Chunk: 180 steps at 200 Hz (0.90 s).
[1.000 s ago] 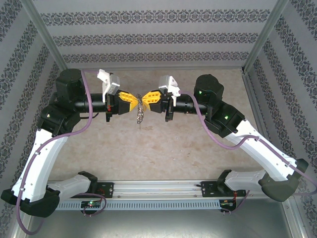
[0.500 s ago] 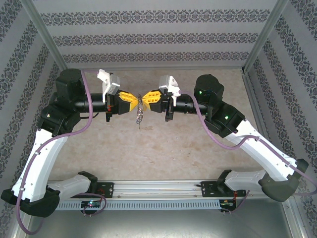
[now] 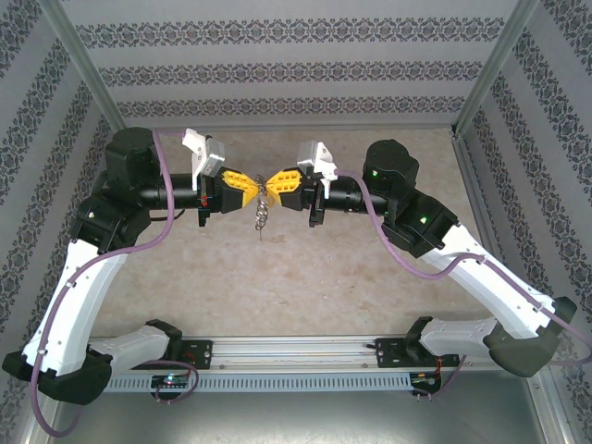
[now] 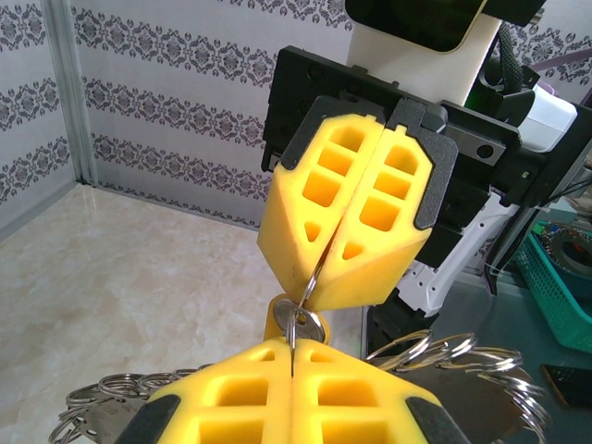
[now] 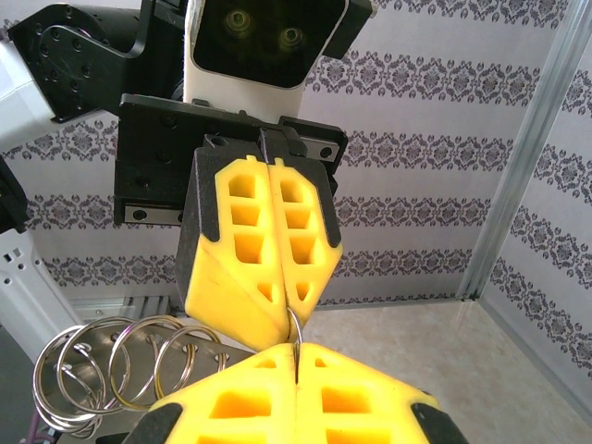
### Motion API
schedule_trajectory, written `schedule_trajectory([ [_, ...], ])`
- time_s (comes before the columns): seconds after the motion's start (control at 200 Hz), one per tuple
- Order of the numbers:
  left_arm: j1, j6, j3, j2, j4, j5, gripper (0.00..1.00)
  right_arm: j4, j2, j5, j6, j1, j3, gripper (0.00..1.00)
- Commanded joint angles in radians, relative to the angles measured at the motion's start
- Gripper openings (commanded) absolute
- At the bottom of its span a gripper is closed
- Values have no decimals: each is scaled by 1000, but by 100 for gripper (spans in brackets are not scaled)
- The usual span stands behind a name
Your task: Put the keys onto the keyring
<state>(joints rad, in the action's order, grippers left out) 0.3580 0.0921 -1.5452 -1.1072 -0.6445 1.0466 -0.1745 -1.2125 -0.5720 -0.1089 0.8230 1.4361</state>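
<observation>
Top external: metal rings [image 3: 263, 215] hang at six o'clock below the meeting gripper tips.
Left fingers [image 3: 239, 185]: clamped on one of the keys.
Right gripper [image 3: 274, 183]: pinching the keyring [image 4: 312, 283].
Handling: light, stiff, slippery metal; I would grip flat faces.

**Top external.** Fixed above and behind the arm bases, angled down and forward across the beige marbled worktop [image 3: 277, 277] to the damask-papered back wall [image 3: 296, 65]. Distant, with both arms framed entire.

**Left wrist.** Mounted behind the yellow foam-padded left gripper [image 4: 291, 347]. Sighted along its closed pads at very close range, straight into the closed yellow foam-padded right gripper [image 4: 316, 294].

**Right wrist.** Mirrored: sighted back at the left gripper, equally close.

**Overlap.** Common to all three: the tip-to-tip meeting point. Common to both wrist views, from opposite sides: the thin silvery metal keyring [image 4: 313, 282] pinched in the right gripper. Left wrist view, additionally: the small silver-grey metal key [image 4: 301, 326] clamped at the left gripper's tip.
</observation>
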Motion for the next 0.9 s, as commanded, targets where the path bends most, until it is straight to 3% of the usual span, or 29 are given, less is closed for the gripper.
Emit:
schedule_trajectory([
  [0.0,-8,22,-39,1,14,33,0,24,5,11,-6,11,-5,0],
  [0.894,-8,26,-38,-7,21,43,0,4,-5,96,-36,12,10,0],
])
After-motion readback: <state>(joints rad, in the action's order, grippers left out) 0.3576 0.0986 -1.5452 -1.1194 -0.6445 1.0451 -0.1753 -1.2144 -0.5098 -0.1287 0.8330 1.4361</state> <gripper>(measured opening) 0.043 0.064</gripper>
